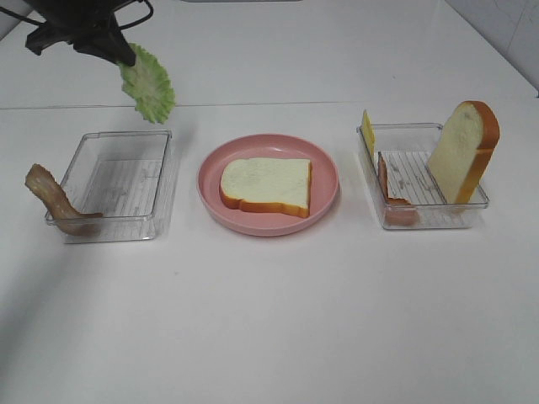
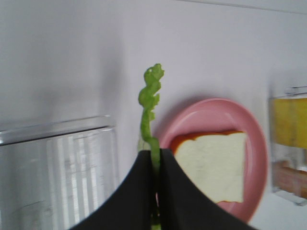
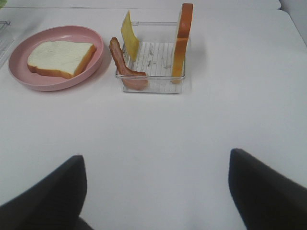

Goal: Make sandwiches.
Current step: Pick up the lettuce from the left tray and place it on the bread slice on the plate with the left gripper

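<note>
Step in hand, as we read it: the lettuce layer. Left fingers [image 2: 136,191] are clamped on the lettuce leaf [image 2: 149,96], which hangs from them in the air, clear of the surface [image 1: 269,337]. The base bread slice [image 1: 265,187] lies flat on the pink plate [image 1: 212,198], below the left fingers and off to their inner side, apart from the leaf. Right fingers [image 3: 53,191] are spread wide with nothing in them. They hover over bare surface, with the right tray [image 3: 151,87] ahead of them.

Next move, our call: carry the leaf over the slice, lower it until it's just above the bread, then release. The leaf looks floppy, so it may fold or land off-centre.

Containers:
- Left tray [image 1: 126,134], below the left fingers: nothing inside that we can see. One bacon strip [image 1: 50,195] is draped over its outer front corner, partly outside.
- Right tray: cheese square [image 1: 368,130] leans on the plate-side wall, a second bacon strip [image 1: 392,198] is propped along that side, and a second bread slice [image 1: 463,151] stands against the opposite wall.
- Plate: one slice only.
</note>
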Controlling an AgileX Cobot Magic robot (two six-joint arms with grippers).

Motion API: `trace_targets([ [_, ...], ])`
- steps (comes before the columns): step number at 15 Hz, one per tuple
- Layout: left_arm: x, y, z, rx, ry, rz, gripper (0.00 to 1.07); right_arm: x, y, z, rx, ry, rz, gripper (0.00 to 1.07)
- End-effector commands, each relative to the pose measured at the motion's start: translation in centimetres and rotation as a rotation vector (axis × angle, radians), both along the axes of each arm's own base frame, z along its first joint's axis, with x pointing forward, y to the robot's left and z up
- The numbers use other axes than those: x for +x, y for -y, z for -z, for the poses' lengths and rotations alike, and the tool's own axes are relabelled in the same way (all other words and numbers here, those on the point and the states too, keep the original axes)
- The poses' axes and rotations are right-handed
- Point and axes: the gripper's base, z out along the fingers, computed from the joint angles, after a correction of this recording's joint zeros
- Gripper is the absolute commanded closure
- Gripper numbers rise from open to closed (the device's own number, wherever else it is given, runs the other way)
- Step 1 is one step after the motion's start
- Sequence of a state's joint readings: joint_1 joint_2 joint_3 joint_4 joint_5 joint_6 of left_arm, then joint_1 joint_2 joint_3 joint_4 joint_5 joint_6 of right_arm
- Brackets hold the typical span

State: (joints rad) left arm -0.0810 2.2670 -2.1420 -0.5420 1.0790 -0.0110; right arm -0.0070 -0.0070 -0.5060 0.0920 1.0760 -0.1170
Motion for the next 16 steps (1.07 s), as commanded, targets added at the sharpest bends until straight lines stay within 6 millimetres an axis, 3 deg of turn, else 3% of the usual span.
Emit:
trace_targets([
  [1,-0.3,2.2,-1.7,-0.137,0.057,0.06,1.07,-0.1,-0.1,-0.1,0.012,0.022,0.002,0.31],
  [5,-1.0,6.5,-1.3,-0.163,0.07,0.138,1.07,-0.1,-0.1,-0.1,0.012,0.022,0.002,0.31],
  [11,-2.5,13.7,1.9,-0.214,0.002,0.266,1.07,-0.1,-0.1,-0.1,0.013,0.022,0.001,0.31],
  [15,-3.4,17.2,3.9,-0.254,-0.025,0.315,1.07,-0.1,-0.1,-0.1,0.013,0.022,0.001,0.31],
  [16,-3.5,17.8,5.3,-0.252,-0.05,0.32,1.07,-0.1,-0.1,-0.1,0.013,0.022,0.001,0.31],
])
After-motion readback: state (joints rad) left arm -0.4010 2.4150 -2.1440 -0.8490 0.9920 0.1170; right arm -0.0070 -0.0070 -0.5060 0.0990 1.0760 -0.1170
